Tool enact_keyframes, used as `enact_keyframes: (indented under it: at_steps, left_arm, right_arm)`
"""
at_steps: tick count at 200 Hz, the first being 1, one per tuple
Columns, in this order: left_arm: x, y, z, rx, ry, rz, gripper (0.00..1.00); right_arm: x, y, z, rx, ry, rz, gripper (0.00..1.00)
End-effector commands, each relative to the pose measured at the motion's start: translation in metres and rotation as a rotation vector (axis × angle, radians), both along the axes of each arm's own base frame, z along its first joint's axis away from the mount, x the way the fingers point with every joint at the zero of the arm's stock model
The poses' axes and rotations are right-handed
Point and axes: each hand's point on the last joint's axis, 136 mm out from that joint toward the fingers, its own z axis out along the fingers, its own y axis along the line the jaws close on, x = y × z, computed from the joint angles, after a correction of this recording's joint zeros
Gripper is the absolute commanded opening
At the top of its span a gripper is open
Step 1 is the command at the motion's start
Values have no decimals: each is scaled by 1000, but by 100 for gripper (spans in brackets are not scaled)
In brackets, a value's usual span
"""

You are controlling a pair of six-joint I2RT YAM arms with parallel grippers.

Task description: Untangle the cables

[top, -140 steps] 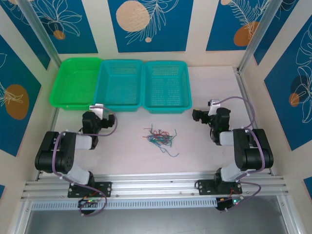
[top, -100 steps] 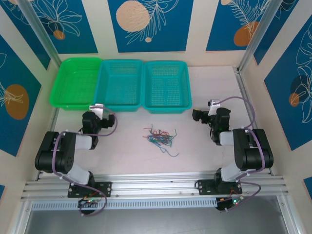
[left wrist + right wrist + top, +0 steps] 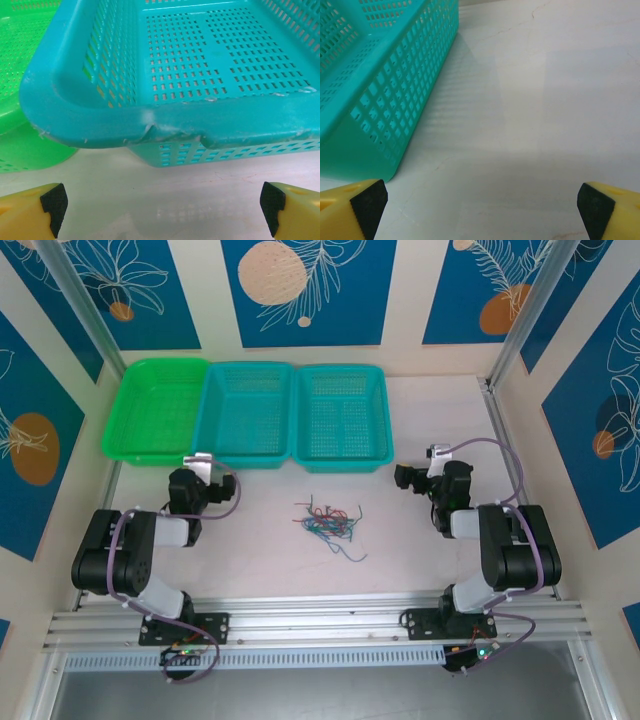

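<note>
No movement since the earlier frames: both arms and the tangle lying just as before.

Left gripper: jaws spread wide, nothing between the yellow fingers, facing the near rim of the middle teal basket, with the green basket at its left. Right gripper: jaws likewise wide apart and empty, looking along bare table past the corner of the right teal basket.

Further out, on the open table between the two arms and just nearer than the baskets: the cables, a small knot of red, green and blue wires. Untouched, so the task not yet begun by the look of it. From the left gripper, off to the right and a little nearer the bases; from the right gripper, off to the left and likewise nearer. Long axis of the bundle running roughly from far-left to near-right, ending in a loose blue strand trailing toward the right arm's side. Right gripper judged the nearer of the two, so probably the easier first reach, perhaps at that free tail.

Overhead: gives the lie of the tangle against both arms, but leaves the jaw gaps too small to judge. Wrist cameras: give the jaw spread plainly, plus the scuffed, dented basket rim up close.
</note>
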Motion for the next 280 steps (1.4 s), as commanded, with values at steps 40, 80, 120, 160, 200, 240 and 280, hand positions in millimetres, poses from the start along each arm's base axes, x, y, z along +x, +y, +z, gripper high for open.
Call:
enact_keyframes:
  at_steps: [40, 80, 120, 160, 200, 240, 280]
  left_arm:
    - [-28, 19, 64, -49, -109, 129, 100]
    - [-46, 0, 101, -311, -9, 164, 96]
    - [-66, -99, 98, -664, 278, -38, 84]
    - [-100, -177, 63, -760, 514, -137, 75]
    - [-113, -205, 34, -731, 615, -157, 71]
    - [-114, -196, 16, -660, 659, -104, 72]
    - [-116, -192, 12, -651, 707, -61, 77]
  right_arm:
    - [-34, -27, 85, 190, 67, -260, 99]
    - [-75, 28, 109, 371, 304, -100, 99]
    - [-115, 121, 111, 347, 465, 219, 99]
    - [-145, 203, 83, 203, 600, 423, 100]
    - [-139, 233, 24, -147, 600, 491, 99]
    - [-138, 245, -34, -305, 644, 587, 99]
    - [-147, 249, -57, -388, 621, 659, 41]
